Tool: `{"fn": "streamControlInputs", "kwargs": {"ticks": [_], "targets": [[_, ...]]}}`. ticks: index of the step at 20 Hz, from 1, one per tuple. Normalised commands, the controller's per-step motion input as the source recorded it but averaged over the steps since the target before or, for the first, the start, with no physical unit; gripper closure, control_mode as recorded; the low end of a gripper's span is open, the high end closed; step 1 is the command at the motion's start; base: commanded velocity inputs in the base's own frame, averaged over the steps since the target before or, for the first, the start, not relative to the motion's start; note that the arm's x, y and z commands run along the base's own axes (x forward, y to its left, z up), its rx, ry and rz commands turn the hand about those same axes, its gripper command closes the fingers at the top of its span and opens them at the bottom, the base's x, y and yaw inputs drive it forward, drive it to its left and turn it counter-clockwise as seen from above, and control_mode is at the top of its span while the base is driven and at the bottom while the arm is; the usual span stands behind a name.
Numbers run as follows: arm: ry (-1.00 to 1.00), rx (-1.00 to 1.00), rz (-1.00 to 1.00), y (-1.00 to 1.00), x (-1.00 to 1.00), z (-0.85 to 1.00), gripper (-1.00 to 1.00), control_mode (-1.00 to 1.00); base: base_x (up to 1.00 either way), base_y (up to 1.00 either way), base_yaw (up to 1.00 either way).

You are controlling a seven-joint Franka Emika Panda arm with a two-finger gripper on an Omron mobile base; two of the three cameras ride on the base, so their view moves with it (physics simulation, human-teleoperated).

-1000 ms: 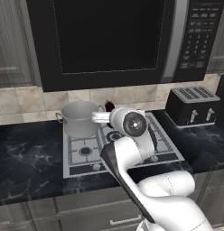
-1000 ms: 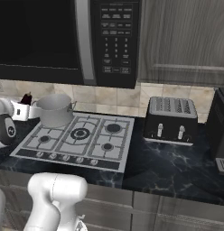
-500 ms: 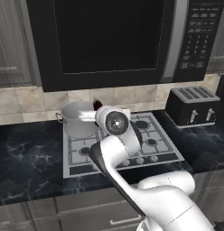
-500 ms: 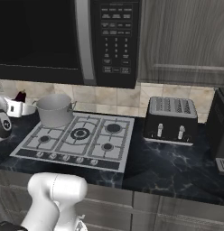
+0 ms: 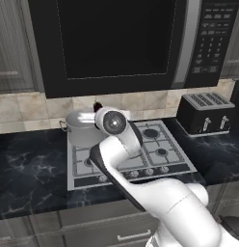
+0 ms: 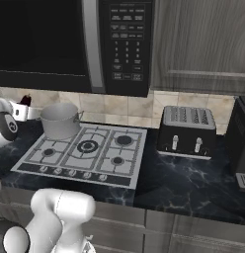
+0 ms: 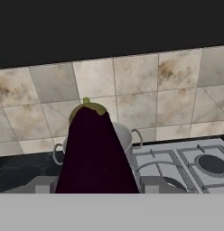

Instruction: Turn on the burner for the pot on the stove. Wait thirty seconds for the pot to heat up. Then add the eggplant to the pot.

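In the hand view the dark purple eggplant (image 7: pixel 93 151) with a green cap fills the space between my gripper's (image 7: pixel 96 185) fingertips (image 7: pixel 152 184), which are shut on it. Behind it stands the grey pot (image 7: pixel 125 140) with loop handles, on the stove (image 7: pixel 186 167). From the left base view, my hand hovers just right of the pot (image 5: pixel 82 128) at the stove's (image 5: pixel 140 157) back left burner, the eggplant's tip (image 5: pixel 97 105) poking up. The right base view shows the gripper (image 6: pixel 21 107) with the eggplant (image 6: pixel 26 100) left of the pot (image 6: pixel 60 120).
A black toaster (image 5: pixel 205 113) (image 6: pixel 186 131) stands on the dark counter right of the stove. A black microwave (image 5: pixel 116 43) hangs low above the cooktop. Round knobs (image 6: pixel 70 173) line the stove's front. Tiled wall (image 7: pixel 132 90) lies behind the pot.
The arm has edged a little further left over the stove, keeping the eggplant beside the pot. The jaws have stayed as they were.
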Motion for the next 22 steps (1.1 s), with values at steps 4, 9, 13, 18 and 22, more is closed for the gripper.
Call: {"fn": "streamControlInputs", "kwargs": {"ticks": [4, 9, 13, 18, 22], "targets": [[0.00, 0.00, 0.00, 0.08, 0.29, -0.01, 1.00, -1.00, 0.00, 0.00, 0.00], [0.00, 0.00, 0.00, 0.05, 0.22, -0.01, 1.00, -1.00, 0.00, 0.00, 0.00], [0.00, 0.00, 0.00, 0.05, 0.23, -0.02, 1.00, -1.00, 0.00, 0.00, 0.00], [0.00, 0.00, 0.00, 0.04, 0.17, -0.06, 1.00, -1.00, 0.00, 0.00, 0.00], [0.00, 0.00, 0.00, 0.02, 0.09, -0.10, 1.00, -1.00, 0.00, 0.00, 0.00]]}}
